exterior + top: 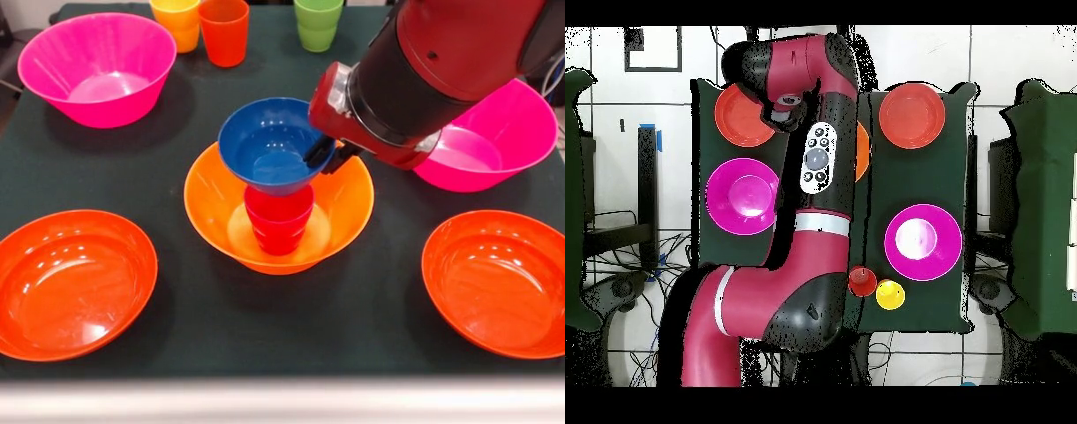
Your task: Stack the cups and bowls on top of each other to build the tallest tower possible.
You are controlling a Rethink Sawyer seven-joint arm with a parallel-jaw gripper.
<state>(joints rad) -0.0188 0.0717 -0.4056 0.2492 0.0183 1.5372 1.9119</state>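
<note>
The tower stands mid-table in the front view: the large orange bowl (344,208) holds an upright red cup (278,219), and the small blue bowl (265,146) is held above that cup. My gripper (327,156) is at the blue bowl's right rim, one finger inside and one outside, shut on the rim. The yellow cup (177,19), orange cup (223,31) and green cup (318,22) stand at the far edge. In the overhead view my arm (815,160) hides the tower except a sliver of the orange bowl (863,150).
Two pink bowls (97,66) (508,132) sit at far left and right. Two shallow red-orange bowls (71,283) (499,283) sit at near left and right. The overhead view shows the pink bowls (743,196) (922,241) and the orange (861,281) and yellow (890,294) cups.
</note>
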